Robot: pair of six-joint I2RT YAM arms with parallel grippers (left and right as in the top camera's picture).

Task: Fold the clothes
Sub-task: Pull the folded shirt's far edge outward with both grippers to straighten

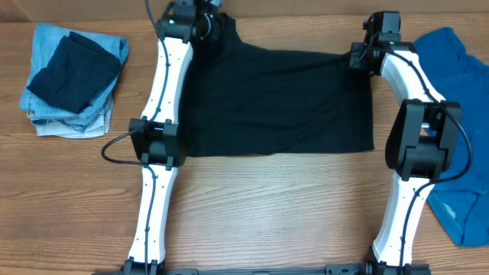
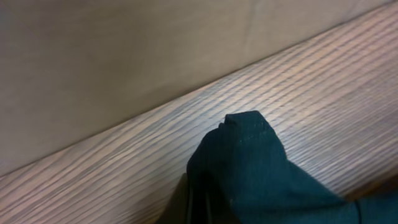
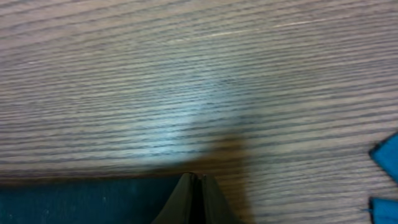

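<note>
Black garment (image 1: 279, 103) lying spread flat on the wooden table (image 1: 267, 206), towards its far edge, reaching from the left gripper (image 1: 205, 19) at one far corner to the right gripper (image 1: 364, 52) at the other. Looking thin, soft and limp: probably weighing little, sagging wherever lifted and holding no shape of its own, so likely needing a grip at two corners at once to keep an edge straight. Judging the far corners and the hem the best places for taking hold, the knit probably catching on the pads rather than slipping.

Showing a matte, fine-knit surface in the left wrist view, with a stitched hem on a corner bunching up in a small peak above the wood. Leaving the left fingers partly in sight there, pressed together at the cloth and apparently pinching it. Showing, in the right wrist view, the right fingers (image 3: 185, 200) pressed together with no gap, sitting right at the cloth's straight edge and apparently nipping it.

Lying well apart: a folded pile (image 1: 72, 76) of denim and dark cloth on the left, a crumpled blue garment (image 1: 458, 114) on the right. Running under everything, pale brown wood with fine parallel grain.
</note>
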